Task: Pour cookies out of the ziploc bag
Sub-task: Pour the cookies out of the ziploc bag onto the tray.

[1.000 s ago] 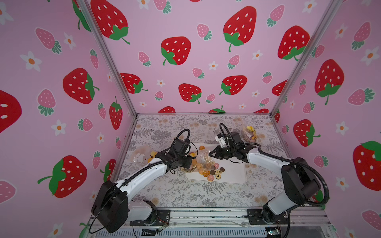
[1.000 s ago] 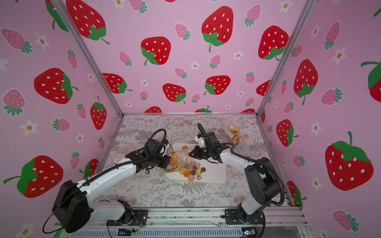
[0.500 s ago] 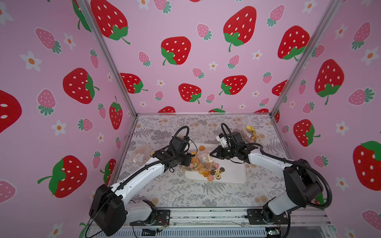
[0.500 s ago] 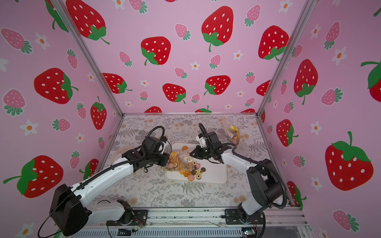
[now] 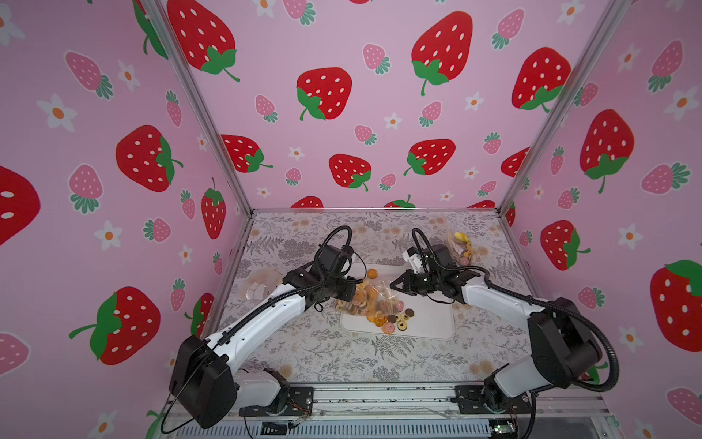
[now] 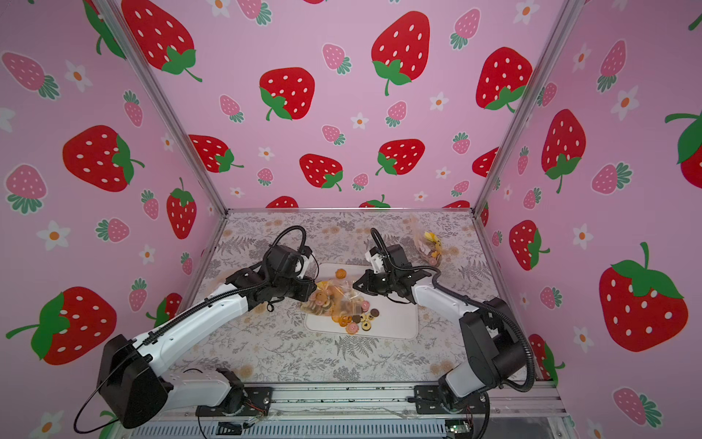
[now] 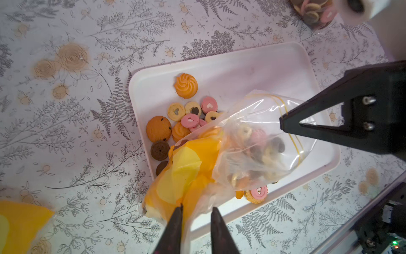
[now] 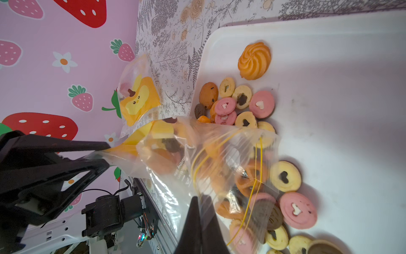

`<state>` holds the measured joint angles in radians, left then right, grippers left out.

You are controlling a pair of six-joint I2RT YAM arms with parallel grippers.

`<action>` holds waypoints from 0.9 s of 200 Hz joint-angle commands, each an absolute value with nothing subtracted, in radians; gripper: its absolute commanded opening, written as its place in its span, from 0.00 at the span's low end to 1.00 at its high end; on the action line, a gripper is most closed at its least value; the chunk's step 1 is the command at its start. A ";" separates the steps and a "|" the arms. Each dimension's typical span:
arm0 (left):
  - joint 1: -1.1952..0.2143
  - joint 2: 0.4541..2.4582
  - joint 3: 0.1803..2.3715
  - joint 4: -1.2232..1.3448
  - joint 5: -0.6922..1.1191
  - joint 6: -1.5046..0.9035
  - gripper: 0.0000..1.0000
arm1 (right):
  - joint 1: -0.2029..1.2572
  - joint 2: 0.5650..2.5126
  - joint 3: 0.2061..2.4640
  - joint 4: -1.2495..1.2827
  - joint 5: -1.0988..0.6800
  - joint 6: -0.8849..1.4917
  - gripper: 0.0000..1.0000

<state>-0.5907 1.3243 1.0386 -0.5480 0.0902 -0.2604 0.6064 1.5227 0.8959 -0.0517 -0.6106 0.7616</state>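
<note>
**Ziploc bag slung between both tools over tray, part of the cookies out**

The clear plastic ziploc bag with a yellow zip line and an orange-yellow printed bottom hung over the near-left part of the white rounded rectangular tray. In both top views it spanned the gap between the two arms.

The right tool was pinched together on the bag's open rim, right at the yellow line. The right wrist view showed the same, with its black tips together on the film.

The left tool sat at the bag's printed bottom end with its fingers apart. Bag film ran through the gap, and a firm clamp was not visible. From the right wrist camera its two prongs also stood parted around that corner.

The cookies, small round biscuits in tan, orange, pink and dark brown, lay partly on the tray in a loose cluster by the bag mouth. Many others were inside the bag. One orange swirl cookie lay apart from the cluster, further back on the tray.

The tray lay on the floral-print worktop. A second clear bag of biscuits lay at the far right. A third bag holding white blocks lay at the left edge.
</note>
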 commanded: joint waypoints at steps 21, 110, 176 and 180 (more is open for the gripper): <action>-0.591 1.320 1.026 -0.506 0.117 -0.272 0.46 | 0.602 1.511 0.881 -0.048 -0.617 0.761 0.00; -0.591 1.299 0.984 -0.531 0.125 -0.279 0.49 | 0.603 1.519 0.881 -0.035 -0.621 0.767 0.00; -0.586 1.230 0.890 -0.496 0.085 -0.314 0.51 | 0.603 1.526 0.880 -0.025 -0.622 0.773 0.00; -0.586 1.237 0.888 -0.493 0.087 -0.316 0.50 | 0.603 1.526 0.879 -0.023 -0.623 0.773 0.00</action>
<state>-0.5907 1.2156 0.9077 -0.5182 0.0948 -0.2970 0.6064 1.5227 0.8906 -0.0456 -0.6147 0.7624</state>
